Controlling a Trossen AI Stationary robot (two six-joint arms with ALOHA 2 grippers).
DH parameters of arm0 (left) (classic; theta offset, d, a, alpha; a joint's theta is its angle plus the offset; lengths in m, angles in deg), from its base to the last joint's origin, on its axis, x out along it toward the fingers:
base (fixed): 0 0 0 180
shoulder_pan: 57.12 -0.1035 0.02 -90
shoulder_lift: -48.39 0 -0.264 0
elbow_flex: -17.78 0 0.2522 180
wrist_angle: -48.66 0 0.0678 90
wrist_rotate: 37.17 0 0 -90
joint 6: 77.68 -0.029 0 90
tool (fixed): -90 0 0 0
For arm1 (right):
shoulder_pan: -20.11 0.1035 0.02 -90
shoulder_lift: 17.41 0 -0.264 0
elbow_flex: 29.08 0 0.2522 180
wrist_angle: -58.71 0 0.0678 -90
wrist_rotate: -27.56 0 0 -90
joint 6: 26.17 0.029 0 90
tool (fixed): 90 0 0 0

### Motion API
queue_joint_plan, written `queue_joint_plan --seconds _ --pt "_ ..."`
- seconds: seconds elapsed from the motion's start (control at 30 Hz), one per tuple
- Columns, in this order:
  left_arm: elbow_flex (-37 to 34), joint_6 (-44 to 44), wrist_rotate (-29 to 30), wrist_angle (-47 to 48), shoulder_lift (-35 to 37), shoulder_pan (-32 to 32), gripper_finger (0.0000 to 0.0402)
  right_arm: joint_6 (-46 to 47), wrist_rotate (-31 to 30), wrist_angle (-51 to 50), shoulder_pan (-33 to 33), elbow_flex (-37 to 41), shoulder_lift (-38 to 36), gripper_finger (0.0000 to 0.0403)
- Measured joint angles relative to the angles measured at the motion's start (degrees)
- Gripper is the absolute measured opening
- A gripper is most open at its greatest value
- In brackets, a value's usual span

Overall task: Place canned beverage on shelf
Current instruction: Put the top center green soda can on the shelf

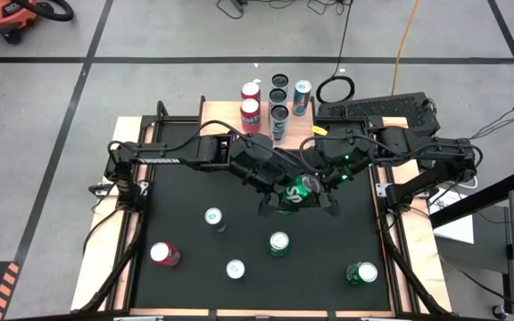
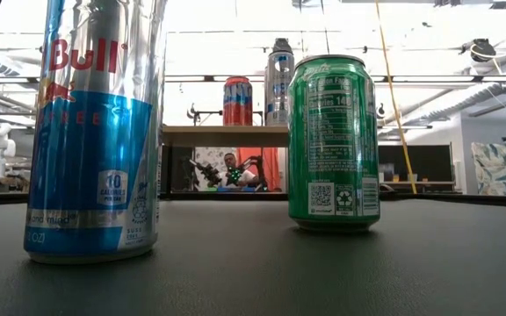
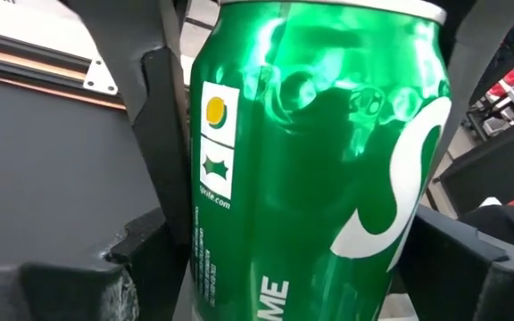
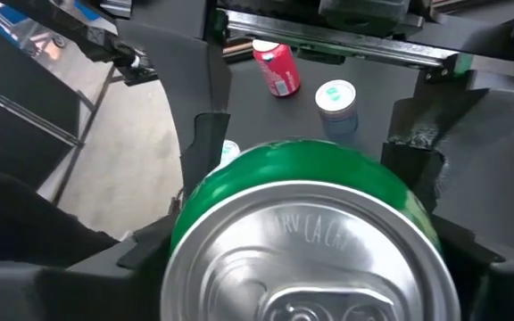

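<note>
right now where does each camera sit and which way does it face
High view: above the table, looking straight down; both arms meet at the green can before the shelf.
Low view: at table-top height, looking level toward the shelf; neither arm can be made out.
Left wrist view: on the left arm, against the green can's side, between its fingers.
Right wrist view: on the right arm, facing that can's lid.
Both wrist views share this can.

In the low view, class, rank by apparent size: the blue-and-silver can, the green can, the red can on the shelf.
1. Blue-and-silver can
2. Green can
3. Red can

Nearness to the camera inflates the first two, so true sizes stay unsure.
</note>
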State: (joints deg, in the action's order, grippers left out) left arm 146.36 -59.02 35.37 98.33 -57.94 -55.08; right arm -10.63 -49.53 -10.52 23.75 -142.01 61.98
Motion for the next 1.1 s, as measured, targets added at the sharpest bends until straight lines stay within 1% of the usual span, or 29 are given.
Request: queue_joint_plan --seconds 0.13,0.23,0.5,0.73,0.97,1.1 --pt "0.0 0.3 -0.3 -1.4 0.0 0.0 0.0322 1.1 0.8 -0.4 0.0 0.0 -0.5 0.0322" --pt "0.0 0.0 -0.3 -1.6 0.0 0.0 0.0322 2.0 0.8 -0.8 0.0 0.0 -1.1 0.0331" --pt "0.0 0.5 0.0 -4.0 0.0 0.0 0.0322 3.4 1.8 -1.6 -0.4 0.0 -2.5 0.0334" --pt "0.0 0.5 -0.4 -4.4 0.0 -0.1 0.0294 4.6 2.3 -2.2 -0.7 0.0 -2.8 0.0335" --pt "0.0 0.5 -0.9 -4.3 0.0 -0.2 0.0289 3.3 2.4 -2.3 -0.6 0.1 -2.9 0.0334" --pt "0.0 0.5 -1.0 -4.4 0.0 -0.2 0.0288 5.4 2.4 -2.7 -0.7 0.1 -3.4 0.0334"
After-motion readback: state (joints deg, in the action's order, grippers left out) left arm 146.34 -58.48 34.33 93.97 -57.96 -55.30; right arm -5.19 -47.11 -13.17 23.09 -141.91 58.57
